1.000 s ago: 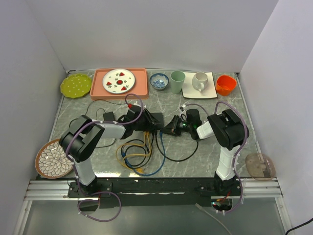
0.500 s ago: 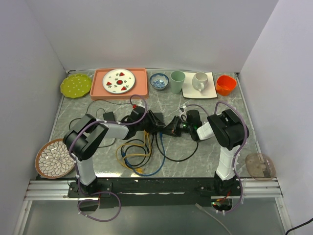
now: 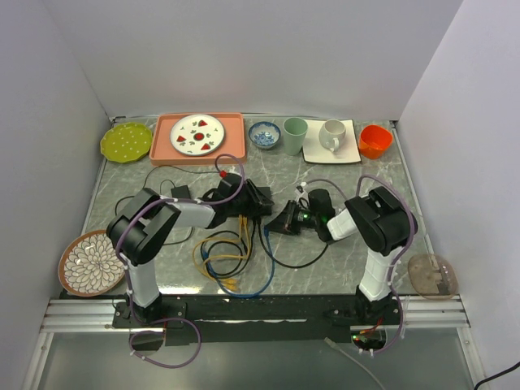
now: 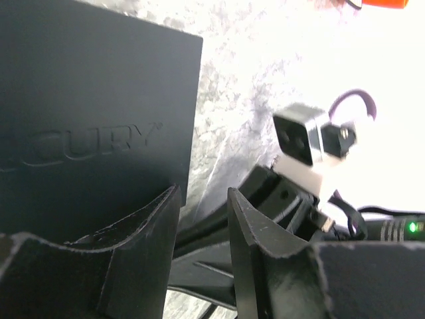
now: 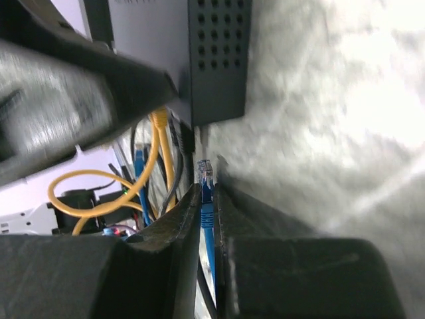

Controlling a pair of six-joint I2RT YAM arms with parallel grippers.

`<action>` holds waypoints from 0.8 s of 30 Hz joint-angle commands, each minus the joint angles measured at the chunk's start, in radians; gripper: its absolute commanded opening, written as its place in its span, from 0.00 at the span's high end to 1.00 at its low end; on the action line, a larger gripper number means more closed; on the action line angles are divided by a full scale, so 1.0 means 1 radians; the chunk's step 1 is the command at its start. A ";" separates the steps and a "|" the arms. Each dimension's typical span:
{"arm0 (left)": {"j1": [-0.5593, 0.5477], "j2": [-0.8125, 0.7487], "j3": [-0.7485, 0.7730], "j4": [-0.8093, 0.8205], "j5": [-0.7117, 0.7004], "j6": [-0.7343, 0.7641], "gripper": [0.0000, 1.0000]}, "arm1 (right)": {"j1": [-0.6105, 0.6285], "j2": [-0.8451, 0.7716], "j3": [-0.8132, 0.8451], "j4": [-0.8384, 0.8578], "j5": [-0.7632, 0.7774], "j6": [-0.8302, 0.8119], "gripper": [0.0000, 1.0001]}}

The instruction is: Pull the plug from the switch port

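Right wrist | right gripper [image 5: 208, 189] pinched shut on plug [image 5: 203, 171], tip free, just beside switch [image 5: 199, 53] | left gripper [image 4: 202, 196] half open over switch corner, holding nothing visible | risk: thin grip slips; tangled cables [image 5: 159, 143] could drag switch.

One switch [image 3: 260, 199] is showing. Three cups are standing behind: green cup [image 3: 295, 136], white mug [image 3: 331, 135], orange cup [image 3: 374, 140]. One pink tray [image 3: 238, 150] and one blue bowl [image 3: 264, 134] are sitting alongside.
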 commanded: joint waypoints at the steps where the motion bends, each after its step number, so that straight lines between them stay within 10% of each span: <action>1: 0.029 -0.043 0.000 -0.102 -0.067 0.037 0.57 | 0.002 -0.054 -0.078 -0.319 0.214 -0.108 1.00; 13: 0.050 -0.308 -0.140 -0.048 -0.162 0.051 0.55 | 0.001 -0.584 0.161 -0.917 0.828 -0.251 1.00; 24: 0.050 -0.371 -0.218 -0.040 -0.163 0.041 0.54 | -0.011 -0.753 0.455 -1.166 1.350 -0.446 1.00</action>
